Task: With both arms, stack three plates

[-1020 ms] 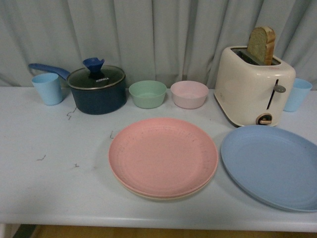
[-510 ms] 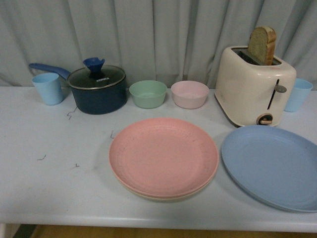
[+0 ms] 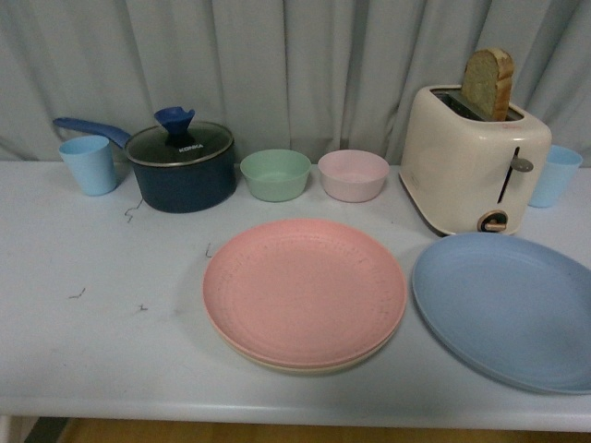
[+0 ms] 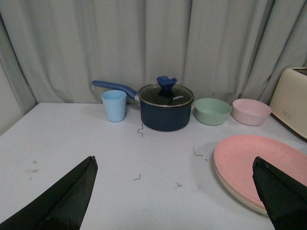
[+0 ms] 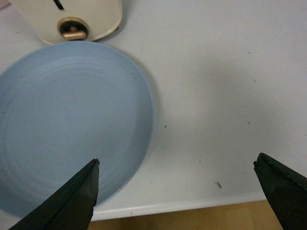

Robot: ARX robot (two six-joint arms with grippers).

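- Nothing has shifted since the earlier frames; all three plates lie where they did.
- The pink plate [image 3: 305, 291] rests on the beige plate [image 3: 305, 366] at the middle of the surface [image 3: 92, 332]; only the beige rim shows.
- The blue plate [image 3: 508, 309] lies alone to the right, close beside the stack and just in front of the toaster [image 3: 471, 166].
- The left fingers [image 4: 62, 201] are spread wide and empty, left of the stack.
- The right fingers [image 5: 72, 201] are spread wide and empty, off the right side of the blue plate.
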